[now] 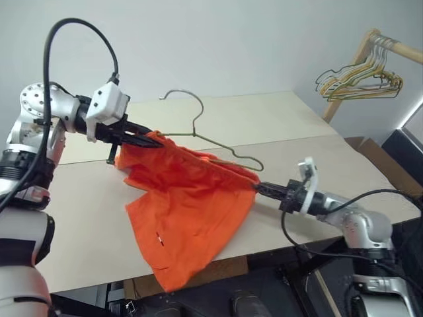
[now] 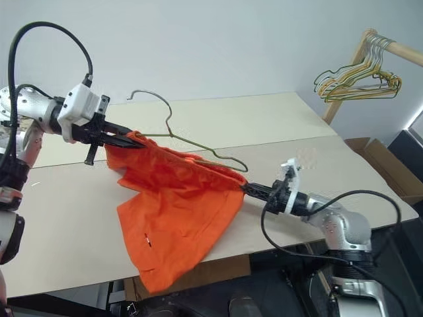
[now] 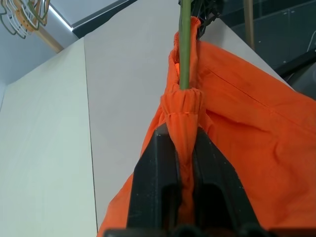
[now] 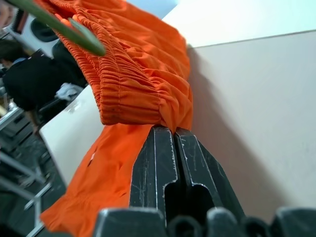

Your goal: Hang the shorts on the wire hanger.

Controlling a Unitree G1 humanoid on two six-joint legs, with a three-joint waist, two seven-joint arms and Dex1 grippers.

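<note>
Spanning beige table, hanger rack behind

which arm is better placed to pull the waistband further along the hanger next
Probably the right. The right tool grips the shorts at the waistband's low end, while the left tool pins fabric against the wire hanger.

Pale beige table, seam running across its top; shorts drape onto it, their lower leg spilling over the near edge, and the wire hanger is above the top, contact with it not discernible.
</note>
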